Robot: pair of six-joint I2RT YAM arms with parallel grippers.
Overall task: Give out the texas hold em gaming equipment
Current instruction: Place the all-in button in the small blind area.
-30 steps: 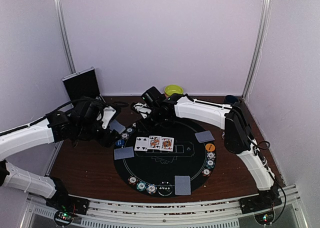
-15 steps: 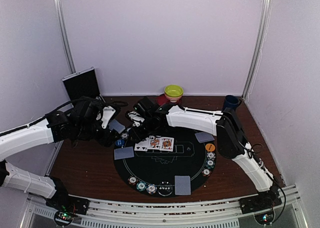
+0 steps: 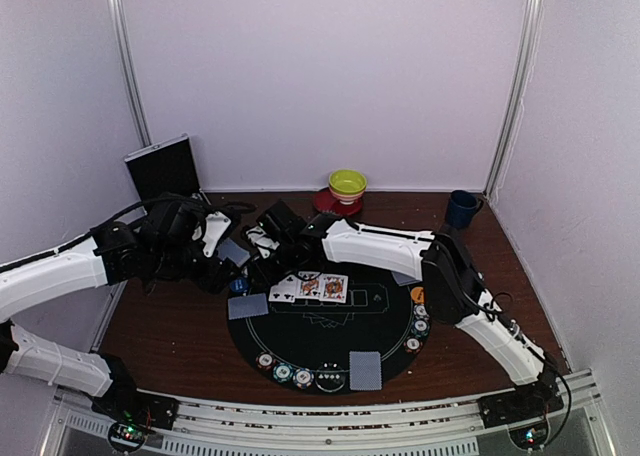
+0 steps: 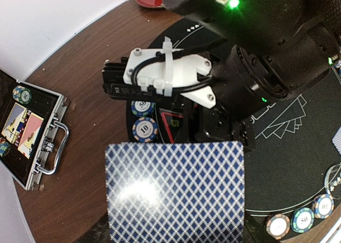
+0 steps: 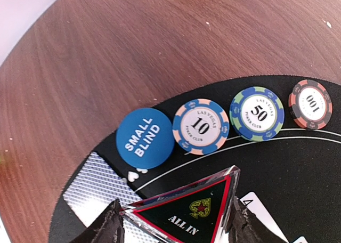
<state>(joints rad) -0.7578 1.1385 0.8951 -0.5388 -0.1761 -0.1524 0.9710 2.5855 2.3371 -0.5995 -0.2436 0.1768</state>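
My left gripper (image 3: 222, 248) is shut on grey-blue-backed playing cards (image 4: 176, 192) that hide its fingers, held above the table left of the round black mat (image 3: 330, 326). My right gripper (image 5: 176, 221) is shut on a clear triangular ALL IN marker (image 5: 186, 213), low over the mat's left rim. Just ahead of it lie a blue SMALL BLIND disc (image 5: 145, 138), a 10 chip (image 5: 201, 127), a 50 chip (image 5: 258, 113) and a 100 chip (image 5: 310, 104). A face-down card (image 5: 98, 187) lies under the marker. Three face-up cards (image 3: 310, 288) lie mid-mat.
Face-down cards (image 3: 365, 369) and chips (image 3: 300, 377) sit at the mat's near edge, with more chips (image 3: 420, 321) and an orange disc (image 3: 417, 295) on the right. An open metal case (image 4: 32, 131) lies left. A yellow-green bowl (image 3: 347, 184) and a blue mug (image 3: 461, 208) stand at the back.
My right arm has moved a little left and down to the mat's left rim, uncovering more of the mug. The left arm and its cards have stayed put.
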